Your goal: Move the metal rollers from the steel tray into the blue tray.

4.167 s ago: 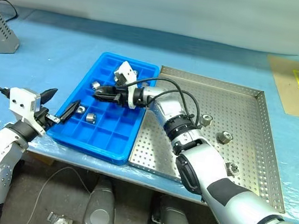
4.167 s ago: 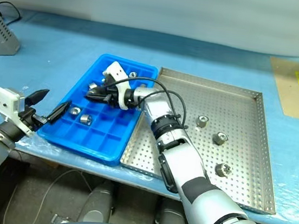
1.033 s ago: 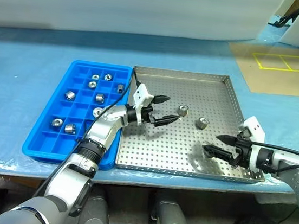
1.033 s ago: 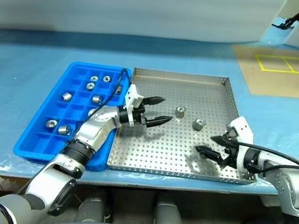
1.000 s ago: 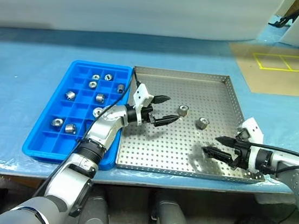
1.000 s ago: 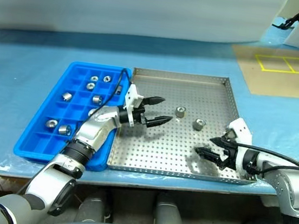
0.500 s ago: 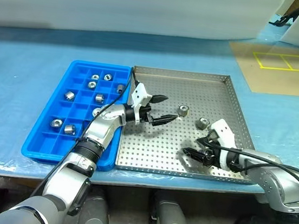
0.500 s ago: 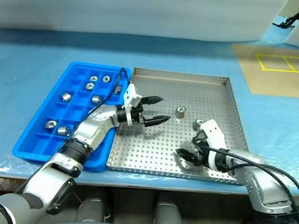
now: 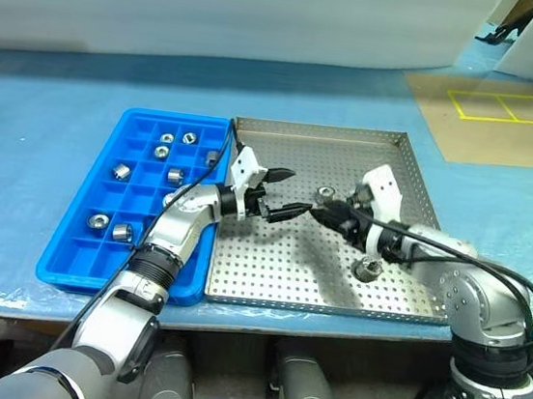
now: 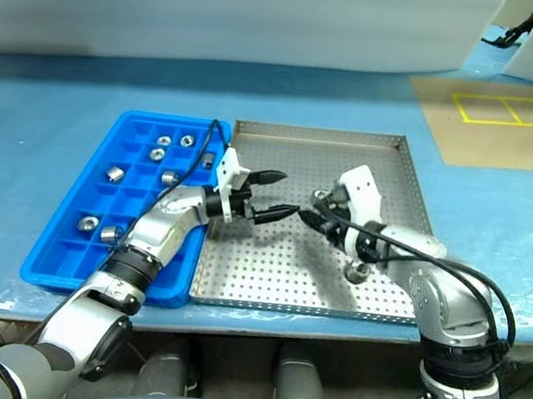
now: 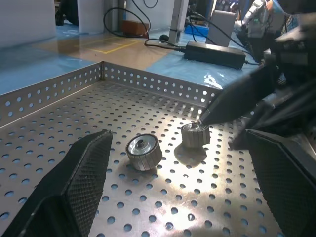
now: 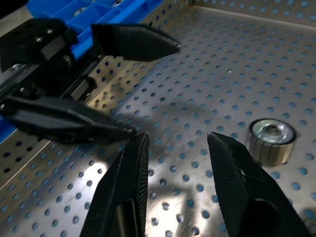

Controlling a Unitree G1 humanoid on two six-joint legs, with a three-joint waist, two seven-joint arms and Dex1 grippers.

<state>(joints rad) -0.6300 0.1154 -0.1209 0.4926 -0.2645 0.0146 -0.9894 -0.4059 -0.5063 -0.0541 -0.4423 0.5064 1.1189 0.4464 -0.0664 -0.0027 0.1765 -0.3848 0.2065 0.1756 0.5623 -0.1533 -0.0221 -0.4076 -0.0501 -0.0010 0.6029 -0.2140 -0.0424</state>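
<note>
1. The steel tray lies at the centre of the blue-covered table, with the blue tray touching its 9 o'clock rim
2. The left gripper hangs over the steel tray's 9 o'clock half, pointing toward 3 o'clock, its two black fingers spread wide with nothing between them
3. The right gripper hangs over the middle of the steel tray, pointing toward 9 o'clock, its tips just beside the tips of the left gripper
4. In the right wrist view the right gripper's fingers stand partly apart, a clear gap between them and nothing held
5. Three metal rollers are on the steel tray's perforated floor: one at the tray's centre, just beside the right gripper on its 12 o'clock side
6. The second roller lies toward 5 o'clock of the tray, under the right forearm
7. In the left wrist view one of the rollers stands upright showing its hollow centre, and another stands upright with a dark fingertip of the right gripper touching or just over its top rim; I cannot tell which
8. Several more rollers sit in the blue tray's compartments: a group near its 12 o'clock end, and two side by side near its 7 o'clock corner
</note>
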